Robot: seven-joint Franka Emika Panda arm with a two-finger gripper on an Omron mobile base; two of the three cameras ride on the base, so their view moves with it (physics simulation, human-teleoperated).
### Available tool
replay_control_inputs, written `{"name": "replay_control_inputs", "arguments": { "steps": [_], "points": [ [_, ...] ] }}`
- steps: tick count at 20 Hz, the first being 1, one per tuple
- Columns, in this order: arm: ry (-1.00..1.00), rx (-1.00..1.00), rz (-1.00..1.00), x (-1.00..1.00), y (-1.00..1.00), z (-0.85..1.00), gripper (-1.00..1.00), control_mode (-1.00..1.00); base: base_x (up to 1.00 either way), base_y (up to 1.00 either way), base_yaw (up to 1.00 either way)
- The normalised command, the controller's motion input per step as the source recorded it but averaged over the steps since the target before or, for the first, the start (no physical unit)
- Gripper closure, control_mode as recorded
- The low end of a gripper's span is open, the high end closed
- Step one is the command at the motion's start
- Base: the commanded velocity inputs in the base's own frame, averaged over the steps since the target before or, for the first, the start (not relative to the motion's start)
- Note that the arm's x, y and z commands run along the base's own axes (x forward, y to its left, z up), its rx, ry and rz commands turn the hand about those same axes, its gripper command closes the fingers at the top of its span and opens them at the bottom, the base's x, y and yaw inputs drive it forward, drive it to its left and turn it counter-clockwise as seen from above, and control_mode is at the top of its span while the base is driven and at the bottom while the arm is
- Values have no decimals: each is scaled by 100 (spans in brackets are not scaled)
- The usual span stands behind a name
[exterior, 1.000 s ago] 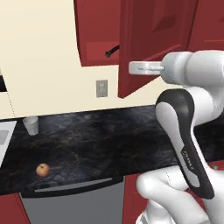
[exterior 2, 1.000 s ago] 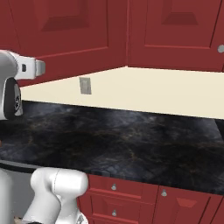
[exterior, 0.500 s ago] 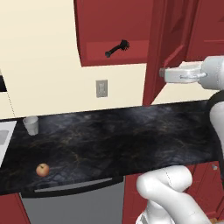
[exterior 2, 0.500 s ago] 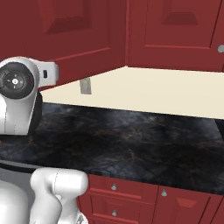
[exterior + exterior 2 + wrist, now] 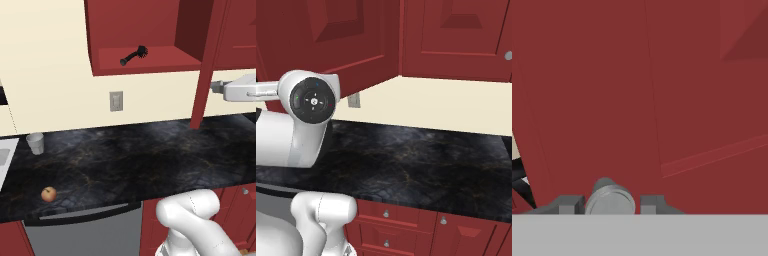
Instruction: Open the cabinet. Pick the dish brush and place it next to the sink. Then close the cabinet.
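Note:
The cabinet [image 5: 150, 62] stands open, its door [image 5: 202, 75] swung out edge-on toward the left base camera. The dish brush [image 5: 134, 55] lies on the cabinet's red shelf, bristly head to the right. My gripper [image 5: 214, 87] reaches in from the right edge, level with the door. In the hand view my gripper [image 5: 609, 202] has the round grey knob [image 5: 610, 199] between its two dark fingertips, against the door panel [image 5: 662, 100]. The sink [image 5: 4, 157] shows as a pale rim at the far left. The open door [image 5: 356, 40] also fills the upper left of the right base view.
A small translucent cup [image 5: 35, 143] stands on the black counter [image 5: 150, 160] beside the sink. An apple [image 5: 48, 194] lies near the counter's front edge. A wall outlet [image 5: 116, 101] sits below the cabinet. Further red wall cabinets [image 5: 456, 35] hang to the right.
The door has swung further open to the right with my gripper on its knob. The shelf and the brush, partly covered before, now stand fully exposed.

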Motion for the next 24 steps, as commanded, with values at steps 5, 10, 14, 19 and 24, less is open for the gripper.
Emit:
{"name": "replay_control_inputs", "arguments": {
  "steps": [5, 10, 14, 19, 24],
  "points": [
    [0, 0, 0, -5, 0, 0, -100, -100, 0, 0, 0],
    [-11, 0, 0, -48, 0, 1, -100, -100, 0, 0, 0],
    [-16, 0, 0, -74, 10, 10, -100, -100, 0, 0, 0],
    [-6, -6, 0, -17, 59, -2, -100, -100, 0, 0, 0],
    [-1, -3, -5, -22, 44, -6, -100, -100, 0, 0, 0]
  ]
}}
